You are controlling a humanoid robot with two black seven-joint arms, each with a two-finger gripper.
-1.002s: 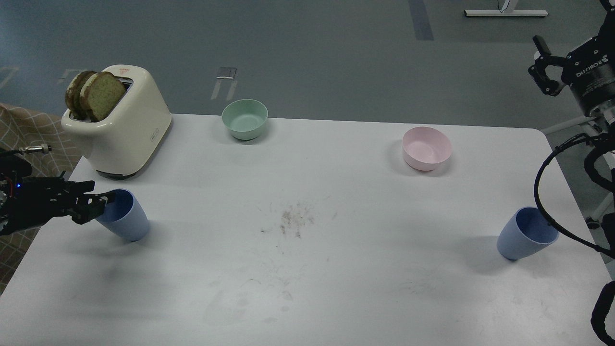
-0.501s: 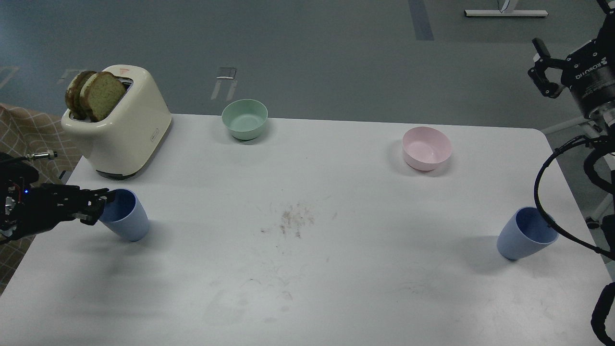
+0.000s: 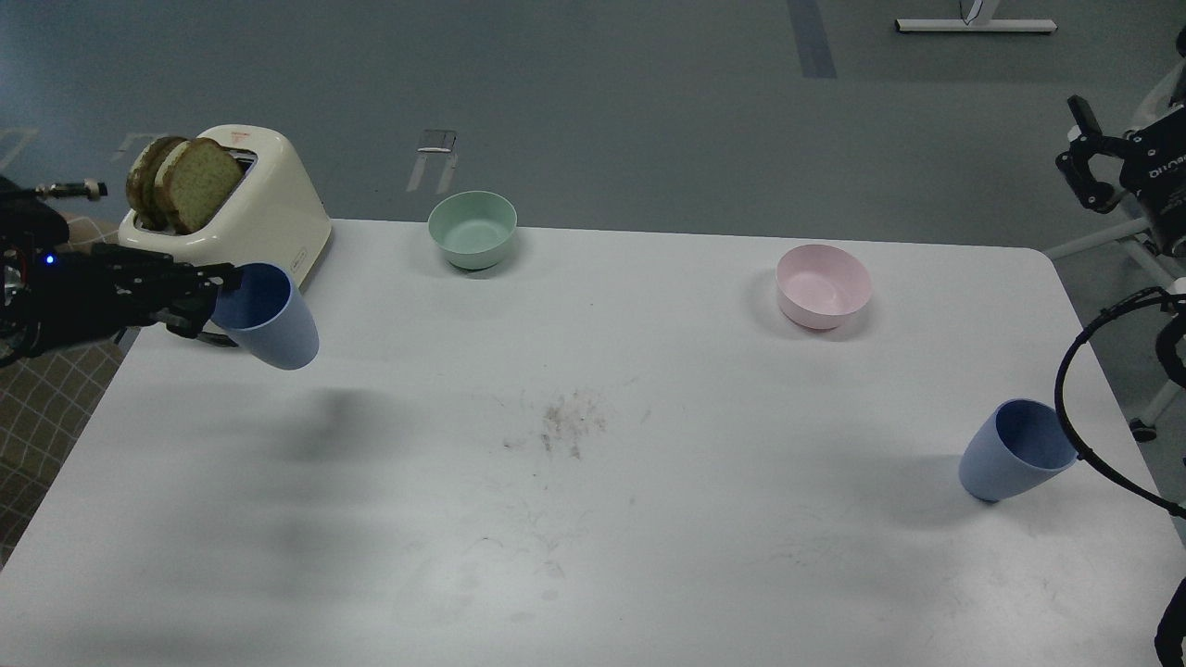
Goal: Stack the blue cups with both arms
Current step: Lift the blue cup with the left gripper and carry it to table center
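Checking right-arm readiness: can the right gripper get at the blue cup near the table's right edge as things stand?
Probably yes: the right gripper hangs high, apart from the blue cup; nothing stands between them.

1. The right gripper (image 3: pixel 1086 159) carries white lettering on its black body at the right edge of the view; it appears turned and partly cut off, and starts with a "D".
2. The cream toaster (image 3: pixel 269 208) bears a small dark mark on its side, too small to read.
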